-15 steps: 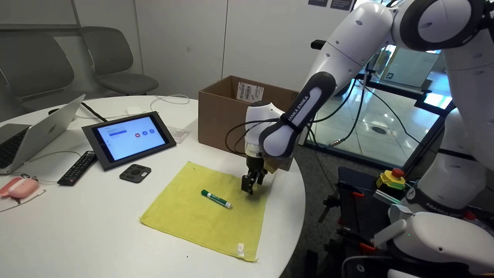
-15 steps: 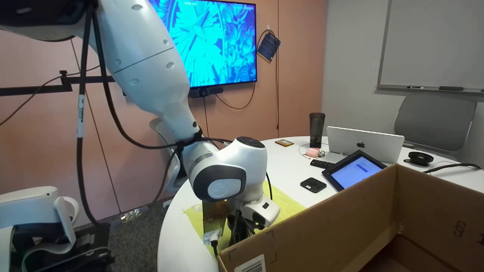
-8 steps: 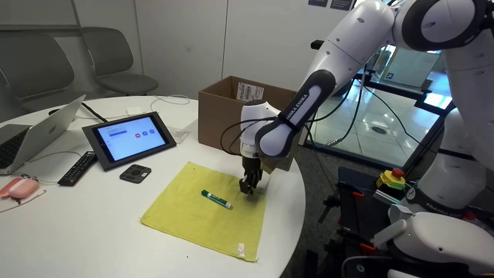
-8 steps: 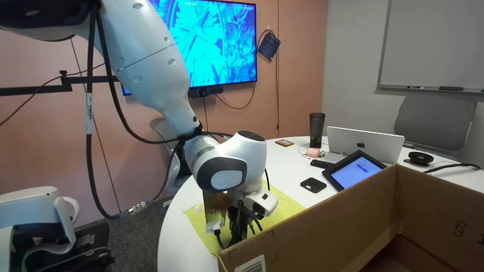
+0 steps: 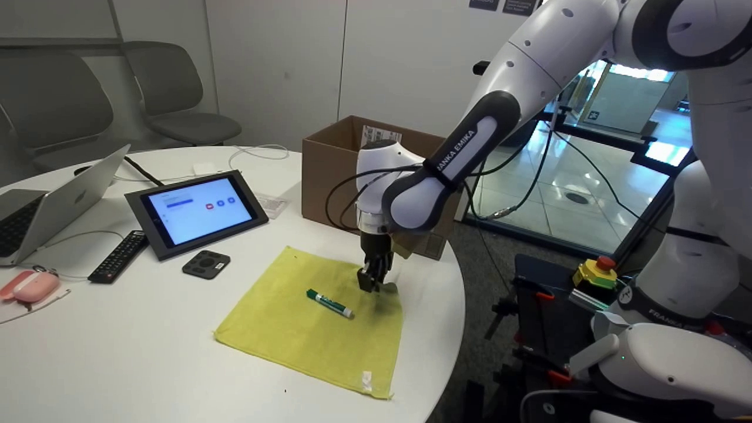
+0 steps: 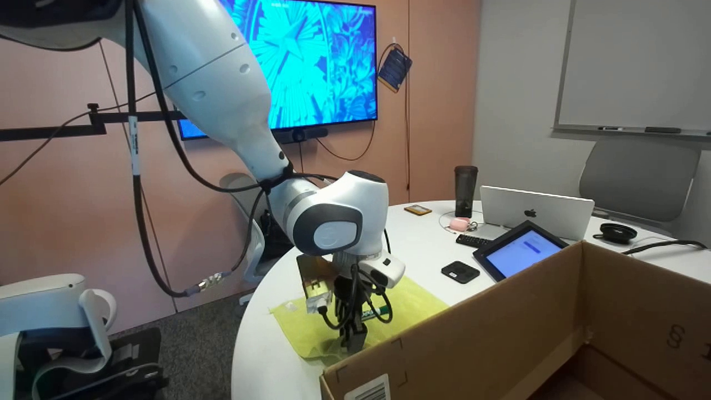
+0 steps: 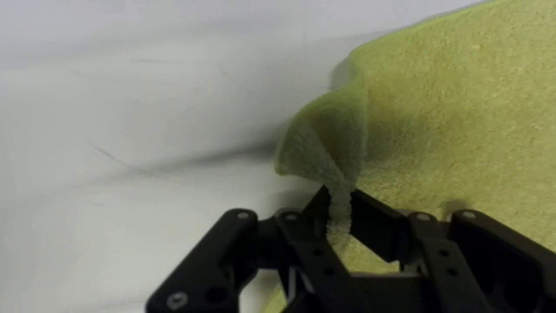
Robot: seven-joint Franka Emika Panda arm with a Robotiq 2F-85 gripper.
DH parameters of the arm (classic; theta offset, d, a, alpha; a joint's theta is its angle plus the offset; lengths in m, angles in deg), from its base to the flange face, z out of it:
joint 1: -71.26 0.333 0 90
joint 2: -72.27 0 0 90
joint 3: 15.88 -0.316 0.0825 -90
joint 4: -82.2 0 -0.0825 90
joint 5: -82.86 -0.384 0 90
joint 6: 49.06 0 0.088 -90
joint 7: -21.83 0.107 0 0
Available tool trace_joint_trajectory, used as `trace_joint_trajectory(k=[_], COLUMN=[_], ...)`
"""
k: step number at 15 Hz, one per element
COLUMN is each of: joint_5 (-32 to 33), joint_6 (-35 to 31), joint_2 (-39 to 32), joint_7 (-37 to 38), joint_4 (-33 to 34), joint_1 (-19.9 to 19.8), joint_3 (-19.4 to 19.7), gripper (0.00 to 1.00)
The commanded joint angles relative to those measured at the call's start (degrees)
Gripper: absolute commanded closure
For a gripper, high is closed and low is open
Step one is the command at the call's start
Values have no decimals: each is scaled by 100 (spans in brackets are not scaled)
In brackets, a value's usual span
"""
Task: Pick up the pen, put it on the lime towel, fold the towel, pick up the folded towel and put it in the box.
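White jointed robot arm (image 5: 517,76): stands higher than in the earlier frame and draws one edge of the square, soft, yellow-green lime towel (image 5: 311,335) inward with it.
Brown cardboard box (image 5: 320,176): upright near the towel on the round white worktop (image 5: 147,352), open at the top; stiff-walled and probably light enough for a knock to shift.
Lime towel: mostly flat on the worktop, its pinched edge raised; likely light, limp and hard to damage, but apt to sag or slip from a shallow pinch. A deep bite near a corner suits the fold, which seems just under way; the finished bundle wants gripping through all its layers.
Black two-fingered gripper (image 7: 339,208): clenched on that edge near one corner, a ruck of towel caught in it, as the wrist view shows.
Dark green pen (image 5: 329,304) with a white end: loose on the towel, apart from the gripper; smooth and rigid, it may roll if the towel tilts, so a low, slow fold looks safer.
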Motion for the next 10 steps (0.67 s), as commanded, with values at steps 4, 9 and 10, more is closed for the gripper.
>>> trace_joint_trajectory(k=[4,9,10], joint_5=[426,793,902], joint_6=[564,845,882], joint_2=[637,227,107], joint_7=[336,758,927], joint_4=[66,651,766], joint_1=[598,1239,1418], joint_3=[-10,-195,-183], gripper=[96,96,96])
